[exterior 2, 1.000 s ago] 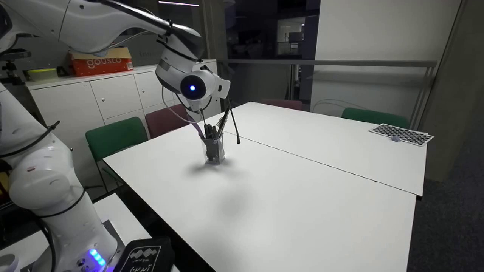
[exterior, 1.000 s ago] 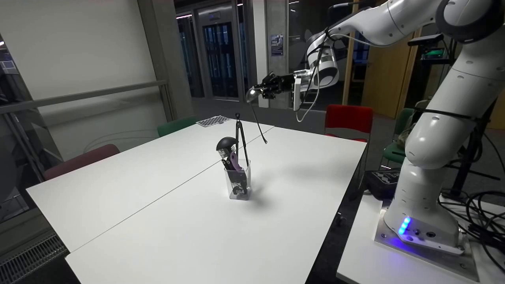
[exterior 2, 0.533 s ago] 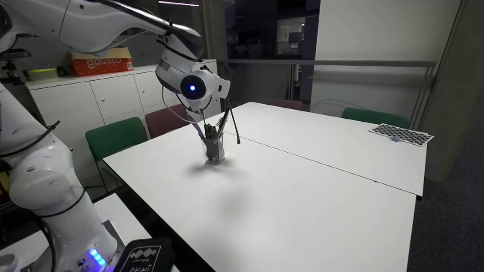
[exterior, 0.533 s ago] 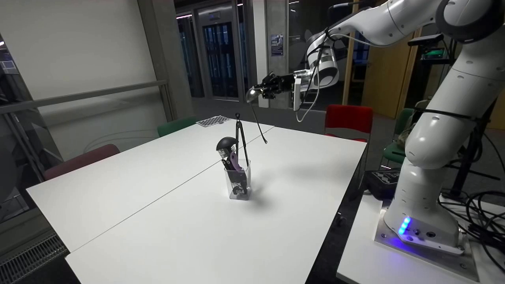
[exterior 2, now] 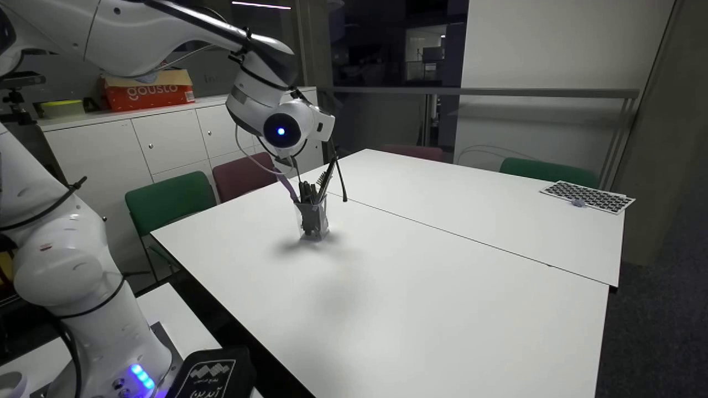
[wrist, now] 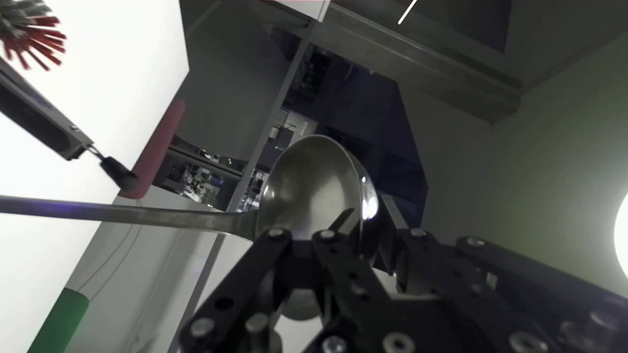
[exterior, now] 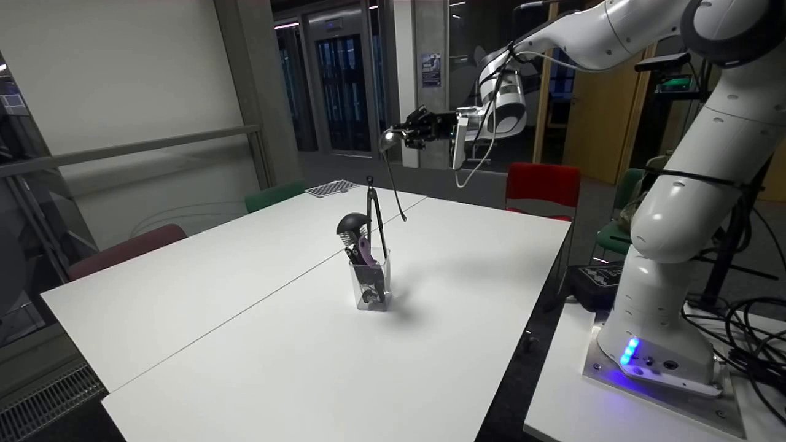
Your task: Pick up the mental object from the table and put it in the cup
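The metal object is a grey ladle-like utensil with a shiny bowl (exterior: 388, 141) and a thin handle (exterior: 394, 184) hanging down to a darker tip. My gripper (exterior: 406, 133) is shut on the bowl's rim, one finger inside and one outside, as the wrist view shows at the jaws (wrist: 369, 223) and bowl (wrist: 309, 181). In an exterior view the arm hides the bowl and only the lower handle (exterior 2: 341, 182) shows, beside the cup. The clear cup (exterior: 387, 285) stands upright on the table, also in an exterior view (exterior 2: 313, 221). The handle tip hangs in the air, higher than the cup's rim.
The cup holds several utensils: a black round head (exterior: 353, 223), a purple handle (exterior: 365, 250) and a tall dark tong-like piece (exterior: 376, 212). A red-tipped brush (wrist: 37, 39) shows in the wrist view. A checkered board (exterior 2: 587, 197) lies at the white table's (exterior 2: 442, 304) far edge.
The gripper has tilted up slightly. The ladle's handle tip has risen a little and swung leftward in both exterior views. The cup has not moved.
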### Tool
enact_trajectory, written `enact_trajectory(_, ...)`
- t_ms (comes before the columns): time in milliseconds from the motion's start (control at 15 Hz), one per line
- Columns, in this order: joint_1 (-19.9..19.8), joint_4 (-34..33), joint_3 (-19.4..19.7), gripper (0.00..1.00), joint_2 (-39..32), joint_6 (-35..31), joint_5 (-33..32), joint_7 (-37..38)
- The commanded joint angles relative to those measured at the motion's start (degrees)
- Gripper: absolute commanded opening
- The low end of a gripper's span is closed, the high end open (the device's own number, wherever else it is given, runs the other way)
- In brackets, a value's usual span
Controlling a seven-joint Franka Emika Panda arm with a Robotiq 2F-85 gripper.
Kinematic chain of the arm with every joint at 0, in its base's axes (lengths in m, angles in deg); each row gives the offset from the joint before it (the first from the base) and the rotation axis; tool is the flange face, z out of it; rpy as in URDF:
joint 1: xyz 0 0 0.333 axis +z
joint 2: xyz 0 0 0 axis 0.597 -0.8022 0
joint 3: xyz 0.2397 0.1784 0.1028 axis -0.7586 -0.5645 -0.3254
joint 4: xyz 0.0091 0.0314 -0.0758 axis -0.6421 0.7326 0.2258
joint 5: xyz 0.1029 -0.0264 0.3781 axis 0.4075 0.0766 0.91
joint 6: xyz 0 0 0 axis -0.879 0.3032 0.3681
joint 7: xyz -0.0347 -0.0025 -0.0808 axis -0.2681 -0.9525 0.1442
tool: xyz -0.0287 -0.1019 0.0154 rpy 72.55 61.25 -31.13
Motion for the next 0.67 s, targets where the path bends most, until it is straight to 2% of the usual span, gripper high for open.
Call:
enact_trajectory(0,0.2,3.2,0.4,0.02,5.3,3.9,6.5,-2.3)
enact_trajectory(333,0.4,4.9,-0.1,0.02,7.4,9.5,9.9,-1.5)
enact_trajectory(600,1.1,5.2,-1.0,0.02,7.1,13.4,9.7,-0.4)
